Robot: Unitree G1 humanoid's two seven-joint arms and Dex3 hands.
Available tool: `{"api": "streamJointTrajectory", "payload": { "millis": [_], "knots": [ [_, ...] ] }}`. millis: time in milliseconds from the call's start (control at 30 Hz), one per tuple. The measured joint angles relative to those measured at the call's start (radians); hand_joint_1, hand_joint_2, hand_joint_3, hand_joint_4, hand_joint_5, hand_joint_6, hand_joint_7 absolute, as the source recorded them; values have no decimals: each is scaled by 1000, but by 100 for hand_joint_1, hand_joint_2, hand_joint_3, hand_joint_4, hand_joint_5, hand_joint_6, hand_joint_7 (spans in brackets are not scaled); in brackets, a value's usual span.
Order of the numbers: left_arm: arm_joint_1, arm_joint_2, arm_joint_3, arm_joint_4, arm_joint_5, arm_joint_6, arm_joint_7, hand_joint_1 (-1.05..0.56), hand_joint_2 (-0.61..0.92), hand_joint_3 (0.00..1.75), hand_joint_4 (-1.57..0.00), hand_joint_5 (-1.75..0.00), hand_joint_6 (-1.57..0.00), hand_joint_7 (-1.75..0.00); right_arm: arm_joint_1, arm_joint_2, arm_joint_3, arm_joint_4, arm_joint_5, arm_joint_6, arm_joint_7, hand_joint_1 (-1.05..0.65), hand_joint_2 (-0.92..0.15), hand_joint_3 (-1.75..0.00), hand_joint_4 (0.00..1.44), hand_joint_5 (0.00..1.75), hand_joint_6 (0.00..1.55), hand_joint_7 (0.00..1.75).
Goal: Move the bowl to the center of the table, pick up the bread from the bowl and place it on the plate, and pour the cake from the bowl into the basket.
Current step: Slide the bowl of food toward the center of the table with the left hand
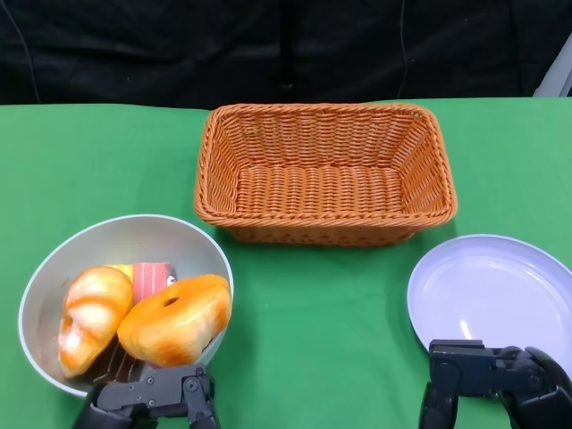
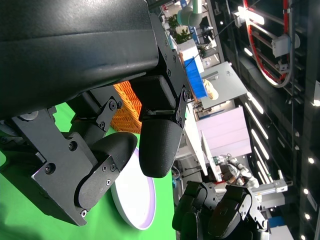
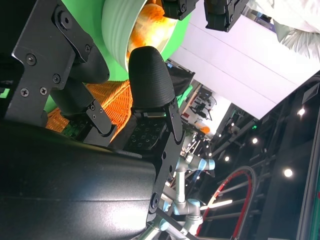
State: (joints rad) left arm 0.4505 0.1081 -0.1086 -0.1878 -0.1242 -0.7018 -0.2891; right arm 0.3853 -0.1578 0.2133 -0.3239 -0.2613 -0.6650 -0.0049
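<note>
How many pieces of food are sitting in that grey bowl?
At least 4 visible in the grey bowl: a swirled golden bread roll on the left, a ring-shaped orange bread beside it, a striped cake slice behind, a dark brown striped piece at the front. More may be hidden underneath.

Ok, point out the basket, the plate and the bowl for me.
basket [image 1: 326, 192]: head view, on its woven inside floor.
plate [image 1: 496, 295]: head view, on its bare lavender middle.
bowl [image 1: 116, 241]: head view, on its grey inner wall above the bread.
</note>
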Motion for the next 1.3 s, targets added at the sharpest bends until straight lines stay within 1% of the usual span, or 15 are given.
{"api": "streamJointTrajectory", "payload": {
  "millis": [500, 667, 700, 733, 767, 800, 833, 867, 900, 933, 967, 1067, 1200, 1233, 1300],
  "knots": [
    [-1, 0, -1, 0, -6, 0, 0, -1, 27, 161, -99, -164, -96, -149, 0, 0, 0, 0, 0, 0, 0, 20, 1, -175, 109, 173, 103, 145],
    [-13, 21, 8, -31, -37, 17, -8, -1, 24, 161, -91, -151, -89, -132, 0, 1, 0, 0, 0, 0, 0, 21, 1, -175, 109, 173, 103, 145],
    [-18, 29, 15, -39, -37, 19, -8, -5, 25, 155, -88, -147, -87, -128, 0, 1, 0, 0, 0, 0, 0, 21, 1, -175, 109, 173, 103, 145],
    [-20, 37, 22, -50, -38, 28, -8, -11, 32, 136, -83, -142, -85, -119, 0, 1, 0, 0, 0, 0, 0, 21, 1, -175, 109, 173, 103, 145],
    [-20, 46, 28, -61, -38, 37, -9, -14, 36, 126, -81, -140, -84, -113, 0, 1, 0, 0, 0, 0, 0, 21, 1, -175, 109, 173, 103, 145],
    [-20, 55, 35, -71, -39, 48, -9, -16, 38, 120, -80, -138, -84, -111, 0, 1, 0, 0, 0, 0, 0, 21, 1, -175, 109, 173, 103, 145],
    [-19, 66, 41, -84, -42, 62, -10, -21, 47, 100, -75, -132, -79, -102, 0, 1, 0, 0, 0, 0, 0, 21, 1, -175, 109, 173, 103, 145],
    [-17, 77, 46, -102, -48, 82, -14, -26, 62, 69, -72, -123, -76, -89, -1, 1, 0, 0, 0, -1, 0, 21, 1, -175, 109, 173, 103, 145],
    [-14, 90, 51, -122, -62, 102, -20, -28, 70, 53, -71, -120, -76, -84, -1, 1, 0, 0, 0, -1, 0, 21, 1, -175, 109, 173, 103, 145],
    [-11, 101, 57, -143, -78, 123, -23, -31, 80, 35, -68, -112, -73, -72, -2, 1, 0, 0, 0, -1, 0, 21, 0, -175, 109, 173, 103, 145],
    [-9, 114, 65, -160, -85, 138, -27, -33, 85, 26, -67, -108, -72, -66, -2, 1, 0, 0, 0, -1, 0, 21, 0, -175, 109, 173, 103, 145],
    [-13, 142, 95, -181, -98, 156, -43, -36, 91, 15, -63, -99, -67, -53, -2, 2, 1, 0, 0, -1, 0, 21, -1, -175, 109, 173, 103, 145],
    [-37, 176, 152, -181, -105, 156, -61, -42, 92, 15, -55, -90, -57, -43, -2, 3, 1, 1, 0, -1, 0, 21, -1, -175, 108, 173, 103, 145],
    [-43, 184, 164, -181, -105, 156, -65, -45, 92, 16, -54, -80, -54, -35, -3, 3, 2, 1, 0, -1, 0, 21, -1, -175, 109, 174, 103, 145],
    [-57, 199, 196, -176, -104, 158, -70, -47, 92, 16, -53, -73, -52, -29, -4, 4, 2, 1, 0, -1, 0, 22, -1, -175, 109, 174, 103, 146]
  ]
}}
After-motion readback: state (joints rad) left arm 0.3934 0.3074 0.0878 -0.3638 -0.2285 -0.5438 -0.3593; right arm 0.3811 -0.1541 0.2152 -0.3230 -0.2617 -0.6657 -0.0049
